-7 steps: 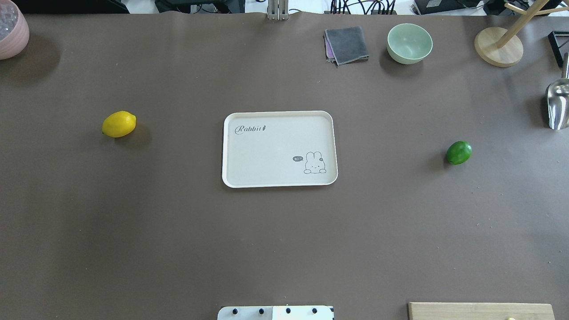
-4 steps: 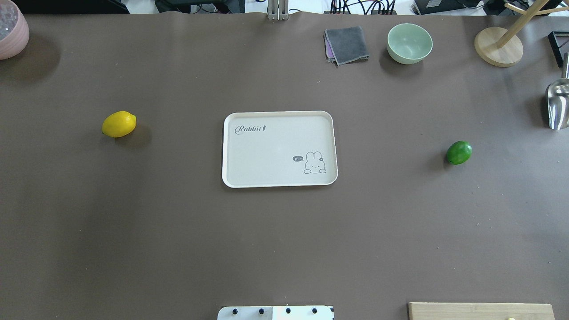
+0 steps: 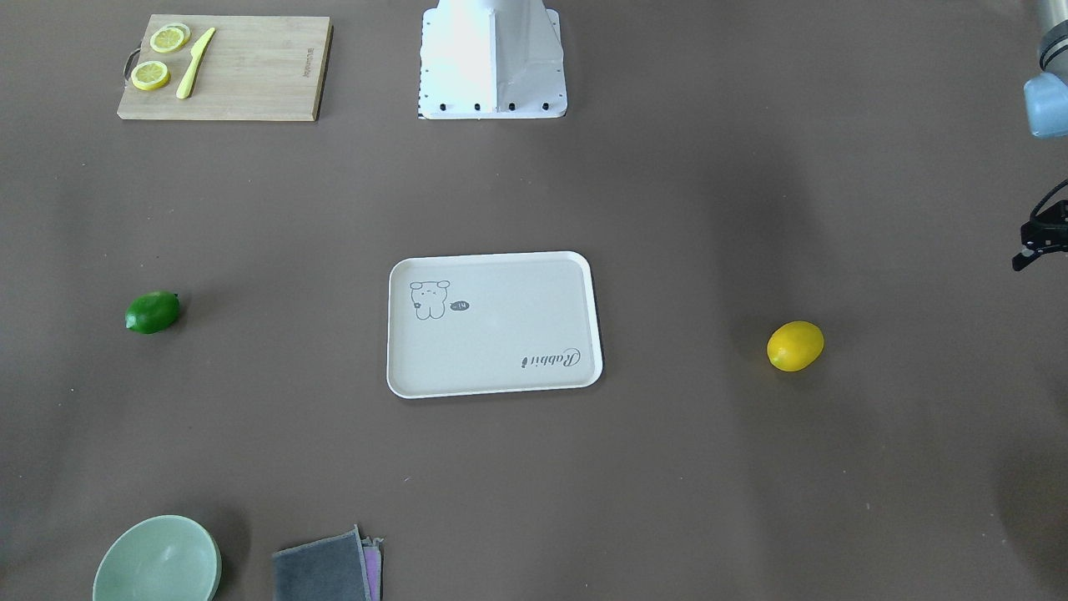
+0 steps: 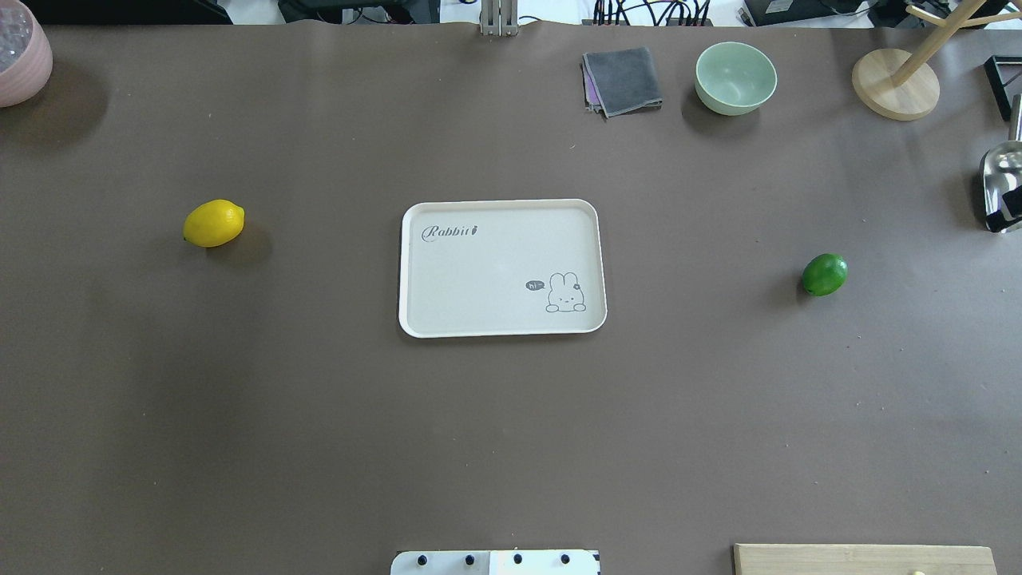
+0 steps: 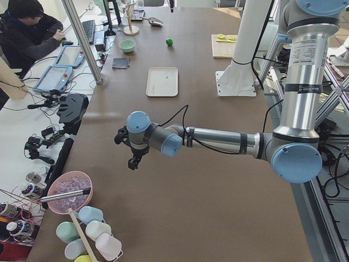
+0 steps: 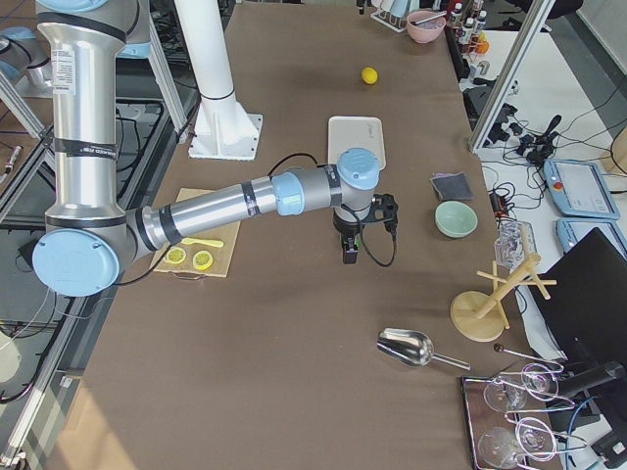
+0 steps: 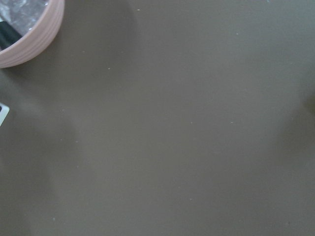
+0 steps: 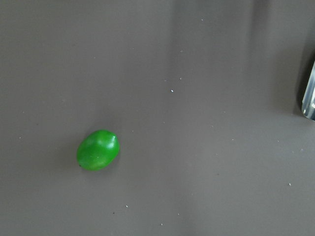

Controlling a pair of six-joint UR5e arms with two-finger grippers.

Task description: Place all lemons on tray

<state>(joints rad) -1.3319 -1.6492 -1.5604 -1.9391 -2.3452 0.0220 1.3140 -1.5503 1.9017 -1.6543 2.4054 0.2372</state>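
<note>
The tray [image 4: 487,271] sits bare on the surface [image 4: 511,447]. The yellow lemon [image 4: 213,223] lies well apart from it on the robot's left, and the green lemon [image 4: 824,274] well apart on the right. Neither touches the tray. The left gripper [image 5: 132,162] hangs above the surface, farther from the tray than the yellow lemon. The right gripper [image 6: 349,255] hangs farther out than the green one. The right gripper is released, but I cannot tell whether the left one is released or clenched.
</note>
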